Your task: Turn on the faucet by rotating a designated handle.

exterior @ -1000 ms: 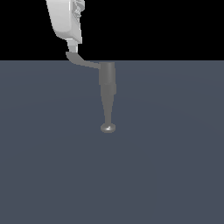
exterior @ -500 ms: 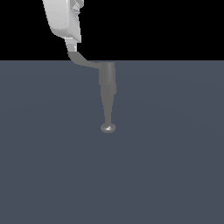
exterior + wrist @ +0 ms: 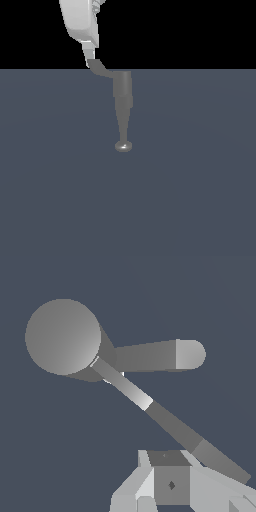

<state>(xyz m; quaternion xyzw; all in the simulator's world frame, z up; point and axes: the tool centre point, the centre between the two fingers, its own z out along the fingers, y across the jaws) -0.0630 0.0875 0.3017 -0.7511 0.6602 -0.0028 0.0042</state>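
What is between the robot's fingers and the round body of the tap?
The handle. In the wrist view it runs as a thin bar from the tap toward the fingers; nothing else lies there.

a flat, bare slate-grey floor [image 3: 200, 200] fills the lower part of the exterior view, evenly lit. above its straight far edge lies plain black backdrop [image 3: 200, 30].

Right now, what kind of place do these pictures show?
Probably a bare simulated test scene, not a real kitchen: a grey faucet with its handle, a white gripper, plain grey floor, black background.
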